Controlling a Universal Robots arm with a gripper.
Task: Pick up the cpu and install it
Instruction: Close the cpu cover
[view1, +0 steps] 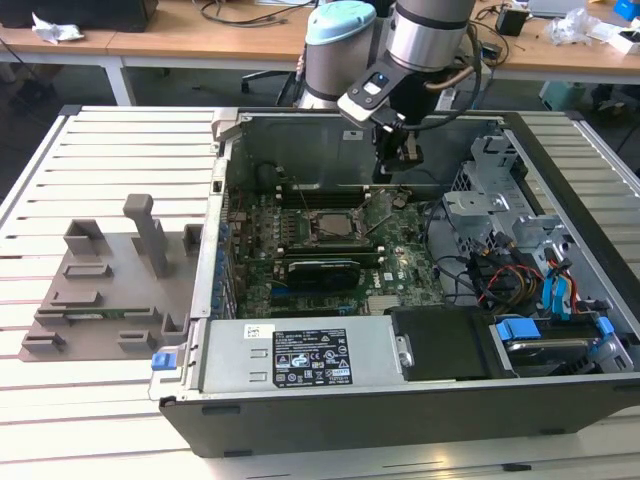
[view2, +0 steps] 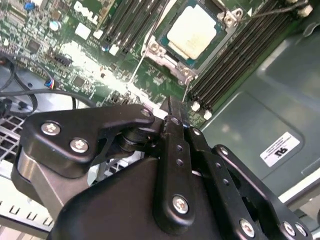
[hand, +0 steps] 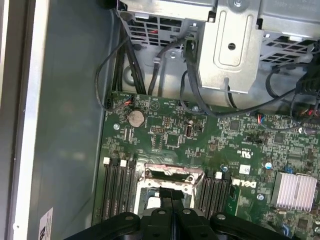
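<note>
The cpu (view2: 192, 31), a pale silver square, lies in the motherboard socket (view2: 161, 50) inside the open computer case (view1: 560, 150). In the exterior view the cpu (view1: 339, 227) sits near the middle of the green board. My gripper (view1: 390, 176) hangs above the board, a little toward the exterior view's right of the socket and apart from the chip. Its black fingers (view2: 170, 117) are pressed together, shut on nothing. In the first wrist view the fingertips (hand: 172, 196) hover over the socket frame (hand: 172, 175).
A black rectangular card (view1: 322, 270) lies just in front of the socket. Memory slots (view2: 227, 62) flank it. A metal drive cage (view1: 500, 200) with cables (view1: 500, 280) stands at the exterior view's right, and a power supply (view1: 300, 360) sits in front. A grey fixture (view1: 110, 290) rests outside the case.
</note>
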